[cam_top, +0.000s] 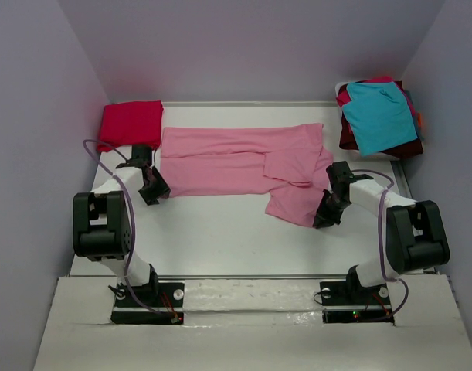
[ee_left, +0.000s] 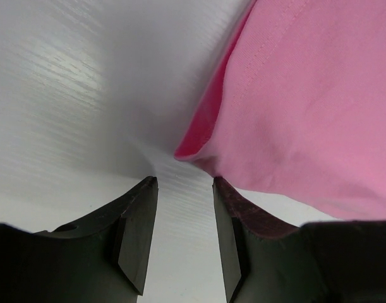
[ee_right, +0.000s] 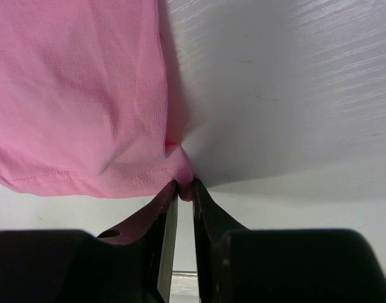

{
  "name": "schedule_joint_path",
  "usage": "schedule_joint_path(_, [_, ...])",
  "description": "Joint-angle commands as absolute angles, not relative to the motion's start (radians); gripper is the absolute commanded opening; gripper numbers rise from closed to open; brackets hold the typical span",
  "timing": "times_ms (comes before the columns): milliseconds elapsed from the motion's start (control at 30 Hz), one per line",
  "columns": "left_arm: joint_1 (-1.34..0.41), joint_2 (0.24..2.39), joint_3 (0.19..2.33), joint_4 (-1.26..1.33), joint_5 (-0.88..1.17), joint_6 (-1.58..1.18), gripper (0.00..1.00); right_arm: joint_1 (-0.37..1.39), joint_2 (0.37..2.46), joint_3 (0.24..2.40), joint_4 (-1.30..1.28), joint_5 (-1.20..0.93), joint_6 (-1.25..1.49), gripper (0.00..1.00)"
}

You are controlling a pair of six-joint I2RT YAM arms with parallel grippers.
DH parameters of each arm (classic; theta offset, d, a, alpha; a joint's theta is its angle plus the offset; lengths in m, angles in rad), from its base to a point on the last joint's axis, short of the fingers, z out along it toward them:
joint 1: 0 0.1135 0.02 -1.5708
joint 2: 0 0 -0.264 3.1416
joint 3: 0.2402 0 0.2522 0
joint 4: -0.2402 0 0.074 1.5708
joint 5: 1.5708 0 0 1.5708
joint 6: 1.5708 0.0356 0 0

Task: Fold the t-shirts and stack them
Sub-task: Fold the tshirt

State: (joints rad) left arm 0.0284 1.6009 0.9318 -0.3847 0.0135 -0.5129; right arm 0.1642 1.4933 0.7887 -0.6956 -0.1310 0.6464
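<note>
1. Grip check first: your right gripper (ee_right: 185, 186) is pinched nearly closed on the near right hem corner of the light pink tee (cam_top: 236, 158). Only a small nub of cloth sits between the pads.
2. Your left gripper (ee_left: 184, 183) has its jaws partway apart with nothing between them. The tee's near left corner sits right up against one finger, and the gap shows only bare table (cam_top: 220, 239).
3. The pink one lies spread across the far half of the table, seemingly folded lengthwise, with a loose flap drooping toward your right arm. The crimson tee (cam_top: 131, 124) is folded at the far left corner. The teal tee (cam_top: 382, 116) tops a pile over the maroon tee (cam_top: 348, 141) at far right.
4. What I'd worry about: if you close the left where it is, it probably grabs air or only the very edge, and that corner slips free on the lift.
5. Lift with just the right holding and the shirt drags lopsided, which likely wrecks the fold.
6. The right's bite looks thin too, so a quick tug could pop the hem out.
</note>
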Motion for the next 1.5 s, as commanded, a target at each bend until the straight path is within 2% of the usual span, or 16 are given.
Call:
schedule_joint_path(0, [0.04, 1.626, 0.933, -0.362, 0.024, -0.517, 0.52, 0.166, 1.502, 0.808, -0.695, -0.117, 0.632, 0.21])
schedule_joint_path(733, [0.058, 1.758, 1.046, -0.348, 0.017, -0.488, 0.51, 0.166, 1.505, 0.804, -0.698, -0.115, 0.64, 0.21])
schedule_joint_path(800, [0.058, 1.763, 1.046, -0.345, 0.02, -0.488, 0.48, 0.166, 1.505, 0.801, -0.698, -0.115, 0.64, 0.21])
schedule_joint_path(900, [0.058, 1.759, 1.045, -0.344, 0.025, -0.488, 0.34, 0.166, 1.505, 0.799, -0.698, -0.114, 0.64, 0.21])
schedule_joint_path(933, [0.058, 1.756, 1.043, -0.347, 0.025, -0.488, 0.25, 0.166, 1.503, 0.799, -0.699, -0.114, 0.64, 0.21])
schedule_joint_path(967, [0.058, 1.753, 1.045, -0.348, 0.025, -0.488, 0.22, 0.166, 1.502, 0.799, -0.699, -0.114, 0.64, 0.21])
schedule_joint_path(1167, [0.058, 1.724, 1.042, -0.37, 0.028, -0.482, 0.15, 0.166, 1.491, 0.808, -0.712, -0.117, 0.638, 0.16])
schedule_joint_path(1267, [0.058, 1.7, 1.034, -0.376, 0.031, -0.48, 0.12, 0.166, 1.476, 0.824, -0.727, -0.117, 0.635, 0.07])
schedule_joint_path(1367, [0.058, 1.675, 1.028, -0.391, 0.038, -0.471, 0.06, 0.166, 1.456, 0.838, -0.742, -0.117, 0.634, 0.07])
schedule_joint_path(1467, [0.058, 1.649, 1.022, -0.4, 0.038, -0.466, 0.06, 0.166, 1.439, 0.853, -0.759, -0.118, 0.632, 0.07])
